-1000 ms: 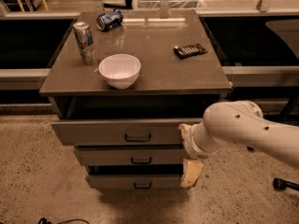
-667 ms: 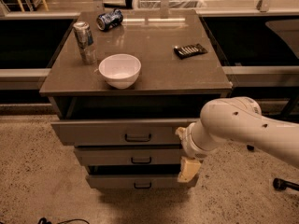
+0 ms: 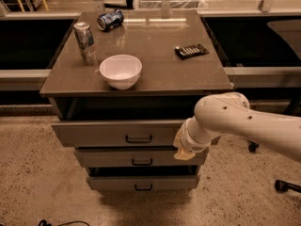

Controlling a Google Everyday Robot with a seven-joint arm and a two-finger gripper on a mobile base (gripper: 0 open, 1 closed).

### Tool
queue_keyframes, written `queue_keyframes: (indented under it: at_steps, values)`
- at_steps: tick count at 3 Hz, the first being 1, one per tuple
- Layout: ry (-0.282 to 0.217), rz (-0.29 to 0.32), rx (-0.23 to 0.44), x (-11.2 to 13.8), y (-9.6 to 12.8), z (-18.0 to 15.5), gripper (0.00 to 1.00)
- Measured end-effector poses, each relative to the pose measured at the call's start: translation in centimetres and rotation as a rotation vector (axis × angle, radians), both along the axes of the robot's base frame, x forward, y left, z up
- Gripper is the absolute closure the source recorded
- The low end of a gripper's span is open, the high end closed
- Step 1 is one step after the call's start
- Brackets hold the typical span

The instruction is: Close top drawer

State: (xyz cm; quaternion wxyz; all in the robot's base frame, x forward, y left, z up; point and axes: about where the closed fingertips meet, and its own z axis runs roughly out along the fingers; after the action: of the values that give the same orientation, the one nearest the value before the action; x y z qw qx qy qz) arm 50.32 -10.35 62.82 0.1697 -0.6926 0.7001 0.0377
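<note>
The top drawer [image 3: 113, 133] is a wide grey-brown drawer with a small dark handle [image 3: 138, 139] at its centre. It stands pulled out a little from the cabinet, with a dark gap above its front panel. My white arm reaches in from the right. My gripper [image 3: 182, 152] is at the arm's cream-coloured end, in front of the right end of the top drawer's front panel, at its lower edge. The arm hides the drawer's right end.
The middle drawer [image 3: 136, 158] and bottom drawer [image 3: 141, 182] sit below, also slightly out. On the cabinet top [image 3: 160, 36] are a white bowl [image 3: 120, 70], an upright can [image 3: 86, 42], a lying blue can [image 3: 110, 19] and a black flat object [image 3: 191, 51]. Chair casters [image 3: 282, 185] stand at right.
My arm has moved slightly left, and the gripper has tilted and begun to close. The drawers look unchanged.
</note>
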Motion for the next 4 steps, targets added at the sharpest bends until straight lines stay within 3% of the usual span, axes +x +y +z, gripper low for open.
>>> queue_keyframes:
  at_steps: [1,2,3,4]
  values:
    - [-0.017,-0.034,-0.007,2.1,-0.7,-2.0,0.84]
    - [-0.041,-0.050,-0.029,3.5,-0.7,-2.6,0.81]
    - [-0.042,-0.050,-0.030,3.6,-0.7,-2.7,0.57]
    - [-0.042,-0.050,-0.030,3.5,-0.7,-2.7,0.28]
